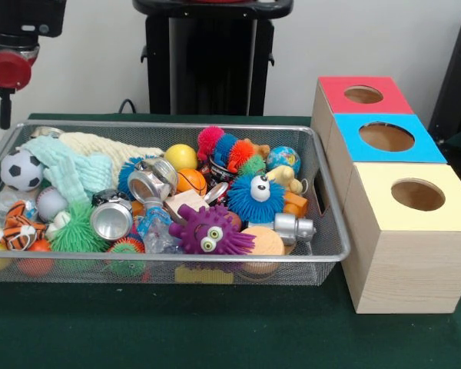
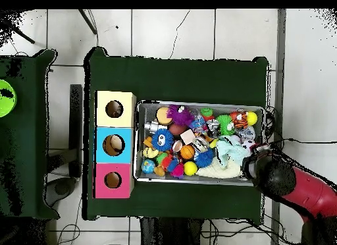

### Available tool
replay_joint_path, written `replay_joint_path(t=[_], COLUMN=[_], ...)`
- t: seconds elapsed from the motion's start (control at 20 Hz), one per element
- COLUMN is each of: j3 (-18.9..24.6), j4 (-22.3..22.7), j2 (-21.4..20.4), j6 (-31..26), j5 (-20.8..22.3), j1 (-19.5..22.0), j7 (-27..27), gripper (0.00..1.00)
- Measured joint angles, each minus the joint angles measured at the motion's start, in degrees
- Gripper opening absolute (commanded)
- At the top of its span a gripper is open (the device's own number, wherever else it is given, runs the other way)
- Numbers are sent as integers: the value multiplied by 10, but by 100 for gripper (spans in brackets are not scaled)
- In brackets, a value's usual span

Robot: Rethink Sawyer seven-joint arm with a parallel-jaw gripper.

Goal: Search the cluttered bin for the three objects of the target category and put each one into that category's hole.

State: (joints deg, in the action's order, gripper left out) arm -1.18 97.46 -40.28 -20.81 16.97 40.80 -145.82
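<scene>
The arm's gripper [image 1: 5,108] hangs above the wire bin's [image 1: 332,254] left end, its opening impossible to tell and nothing visibly held, while the toys stay heaped inside, apparently for searching, and the red [image 1: 363,94], blue [image 1: 386,137] and yellow [image 1: 417,194] holes stand alongside.

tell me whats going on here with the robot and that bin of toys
A red and black robot arm hangs over one end of a wire bin packed with toys, balls and cans. It holds nothing that shows, and whether its claw is open cannot be told. Beside the bin sit three wooden boxes, topped red, blue and yellow, each with a round hole. Nothing sticks out of the holes; whether anything lies inside cannot be told.
</scene>
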Motion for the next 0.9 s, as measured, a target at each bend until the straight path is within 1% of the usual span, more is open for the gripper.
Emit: replay_joint_path(t=[0.35,0.5,0.6,0.75,0.9], j3=[6,24,29,43,50], j4=[1,1,1,0,1], j2=[4,15,21,40,59], j6=[-1,-1,-1,-1,-1], j5=[0,0,0,0,1], j1=[11,36,45,69,85], j7=[0,0,0,0,0], gripper=[0,0,0,0,0])
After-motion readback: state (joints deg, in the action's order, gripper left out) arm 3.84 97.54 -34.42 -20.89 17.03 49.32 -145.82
